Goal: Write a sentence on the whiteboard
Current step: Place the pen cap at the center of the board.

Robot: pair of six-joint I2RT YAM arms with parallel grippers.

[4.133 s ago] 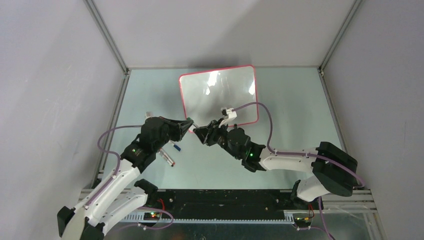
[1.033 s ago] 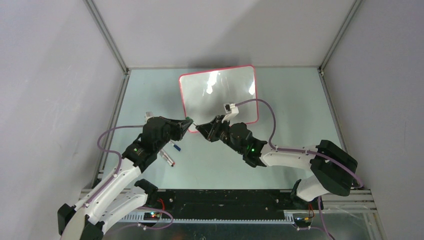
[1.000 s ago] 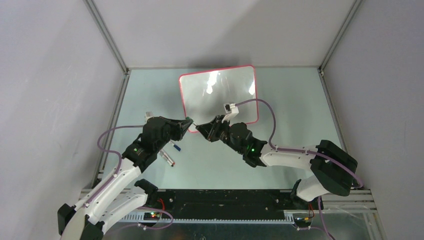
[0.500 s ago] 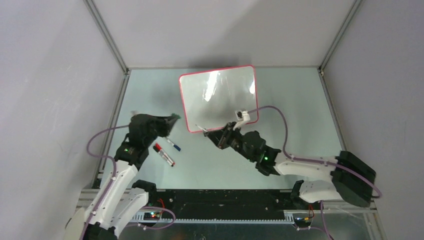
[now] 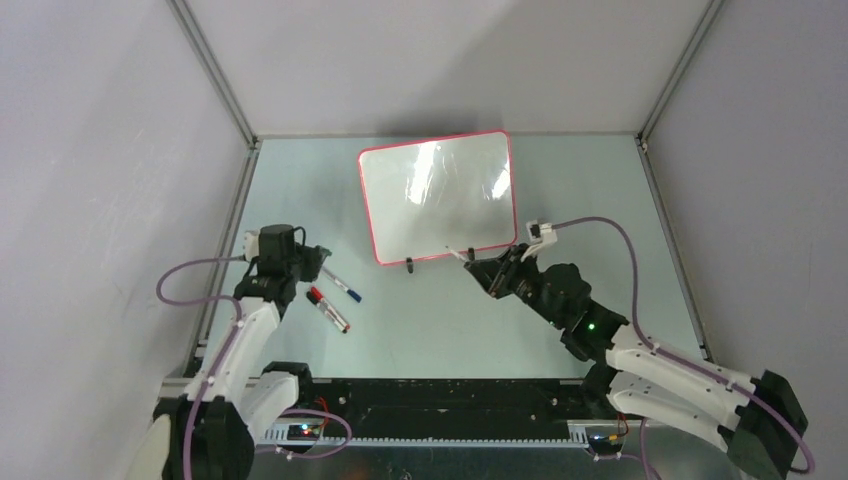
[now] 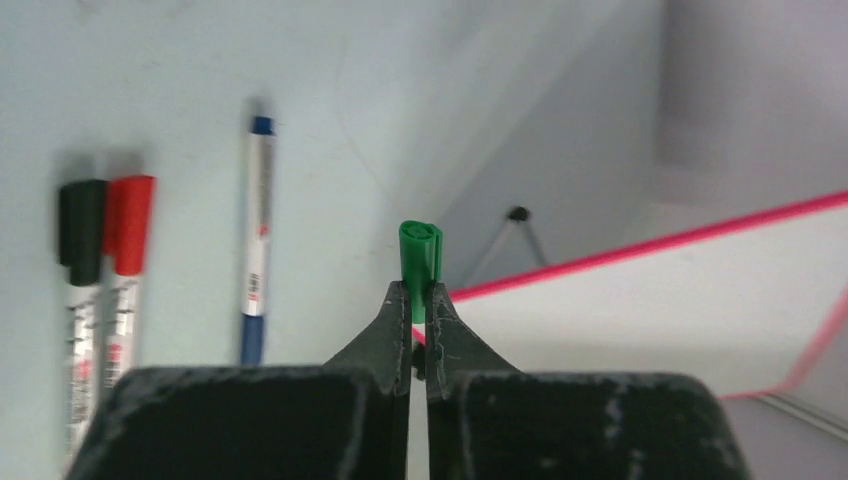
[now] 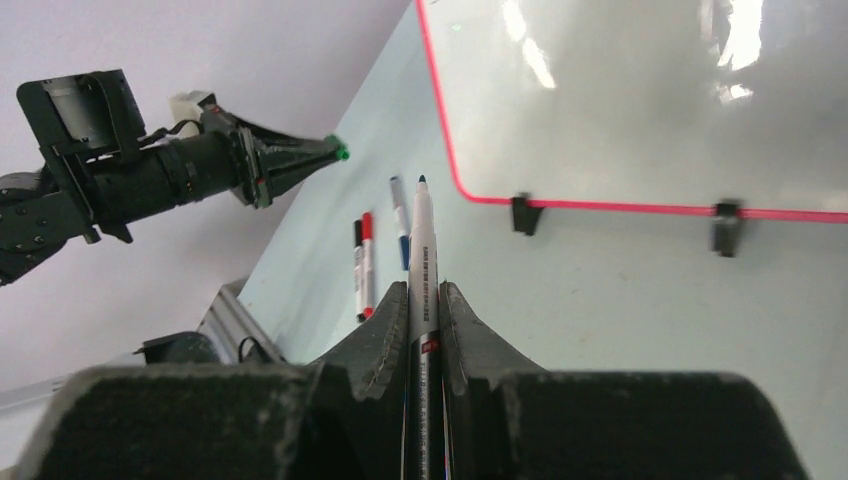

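Observation:
The whiteboard (image 5: 437, 195) stands tilted at the back of the table, glossy white with a red-pink rim, and nothing is written on it. My right gripper (image 5: 481, 268) is shut on an uncapped marker (image 7: 420, 255). Its dark tip points left, over the board's lower edge (image 7: 640, 100) and between the two black clip feet (image 7: 521, 213). My left gripper (image 6: 420, 292) is shut on a green cap (image 6: 420, 255). It hovers left of the board, over the table by the loose pens, and shows in the right wrist view (image 7: 335, 153) too.
Three capped pens lie on the table to the left. A blue one (image 5: 342, 287) lies apart, and a red one (image 6: 125, 250) and a black one (image 6: 80, 240) lie side by side. The enclosure's grey walls and metal frame ring the table.
The two grippers were tip to tip below the board's left corner. They have pulled apart: the left drew back left with the green cap, and the right swung right with the uncapped marker.

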